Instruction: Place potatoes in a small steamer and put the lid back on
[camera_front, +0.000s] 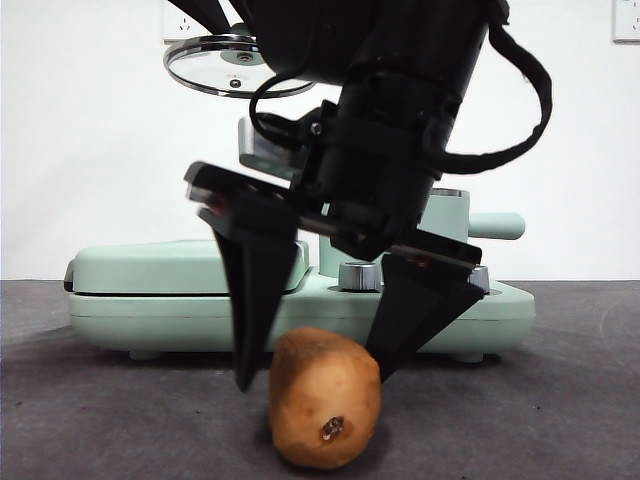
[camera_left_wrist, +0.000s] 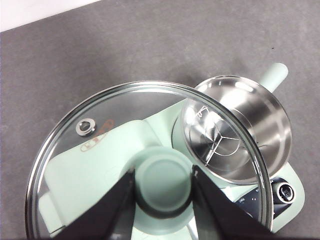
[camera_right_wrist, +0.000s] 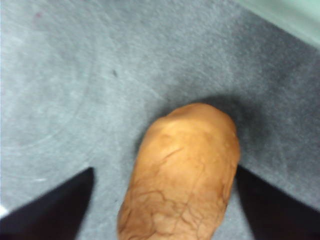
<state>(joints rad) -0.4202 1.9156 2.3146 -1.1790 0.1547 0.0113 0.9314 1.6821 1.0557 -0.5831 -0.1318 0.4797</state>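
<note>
Directly under my right gripper, jaws apart, potato lies on the table, long axis crosswise to the jaw gap. Left gripper clamps lid knob above steamer.

The potato lies on the worktop in front of the steamer, between the right tool's spread jaws. The lid (gripped by the left tool) hangs above, at eleven o'clock.
</note>
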